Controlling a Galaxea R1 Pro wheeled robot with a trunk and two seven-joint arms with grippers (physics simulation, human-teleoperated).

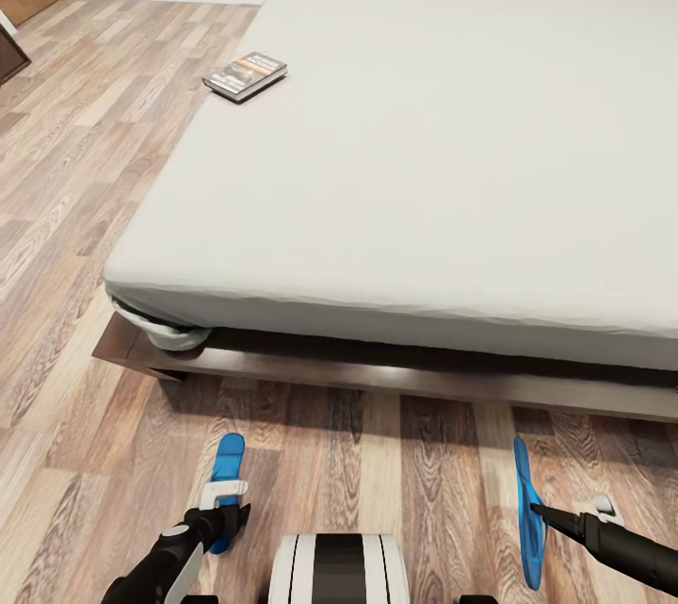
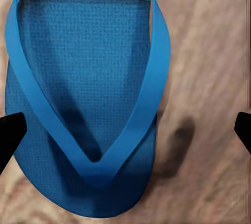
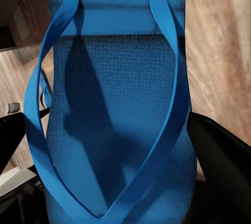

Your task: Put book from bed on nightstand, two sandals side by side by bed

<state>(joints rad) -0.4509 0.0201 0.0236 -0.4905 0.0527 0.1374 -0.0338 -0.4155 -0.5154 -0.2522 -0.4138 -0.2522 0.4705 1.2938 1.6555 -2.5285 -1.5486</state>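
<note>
Two blue sandals, one on the wood floor and one held above it, at the foot of the bed point(image 1: 424, 161).

The left gripper point(image 2: 125, 130) hangs spread wide over the left sandal point(image 1: 226, 481). The right gripper point(image 3: 112, 145) clamps the right sandal point(image 1: 527, 514), tilted on edge. The book point(image 1: 245, 74) lies near the mattress's left edge.

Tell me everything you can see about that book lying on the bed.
The book is a small, thin paperback with a dark cover, an orange band and pale lettering too small to read. It lies flat and closed on the pale grey mattress of the bed, close to the mattress's left edge and turned at a slant to it. Nothing touches it but the mattress, and both arms are far from it, down by the floor.
</note>
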